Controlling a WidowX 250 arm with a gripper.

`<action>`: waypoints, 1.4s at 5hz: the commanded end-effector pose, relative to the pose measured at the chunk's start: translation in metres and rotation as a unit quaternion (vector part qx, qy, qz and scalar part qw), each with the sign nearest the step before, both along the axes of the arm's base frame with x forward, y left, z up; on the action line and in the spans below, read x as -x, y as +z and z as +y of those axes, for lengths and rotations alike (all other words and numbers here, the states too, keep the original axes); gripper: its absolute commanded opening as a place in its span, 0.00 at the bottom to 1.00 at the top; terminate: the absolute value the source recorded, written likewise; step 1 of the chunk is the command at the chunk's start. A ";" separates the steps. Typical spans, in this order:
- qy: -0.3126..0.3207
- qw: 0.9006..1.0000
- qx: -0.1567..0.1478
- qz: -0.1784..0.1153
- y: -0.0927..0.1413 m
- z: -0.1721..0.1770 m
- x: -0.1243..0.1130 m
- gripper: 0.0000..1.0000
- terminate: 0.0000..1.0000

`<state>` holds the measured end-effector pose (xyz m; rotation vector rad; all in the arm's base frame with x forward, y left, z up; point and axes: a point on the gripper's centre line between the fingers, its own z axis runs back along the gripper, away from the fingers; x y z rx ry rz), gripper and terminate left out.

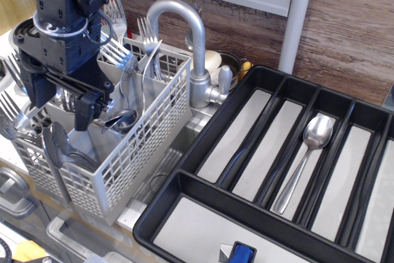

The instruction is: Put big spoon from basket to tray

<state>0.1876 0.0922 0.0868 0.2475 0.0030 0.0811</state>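
The light grey lattice basket [148,127] stands at the left, holding several forks and spoons. Large shiny spoon bowls [56,143] stick up in its front compartment, and another spoon [123,117] lies tilted in the middle one; I cannot tell which is the big spoon. My black gripper [58,101] hangs over the basket's left compartments with its fingers [84,112] apart, tips down among the cutlery, holding nothing that I can see. The black tray [246,124] fills the right side. A paler steel spoon [306,159] lies in one of its long slots.
A curved steel tap [188,35] rises between basket and tray. Forks [120,56] stand up at the basket's back. A grey post [297,16] stands behind the tray. A blue object [241,254] sits in the tray's wide front slot.
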 end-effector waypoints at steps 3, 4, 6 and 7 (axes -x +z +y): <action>0.099 0.993 -0.037 -0.059 -0.003 0.015 0.008 1.00 0.00; 0.158 0.983 -0.036 -0.081 -0.010 0.018 0.020 1.00 0.00; 0.198 0.975 -0.008 -0.097 -0.037 0.022 0.039 1.00 0.00; 0.202 0.972 -0.021 -0.118 -0.046 0.025 0.037 0.00 0.00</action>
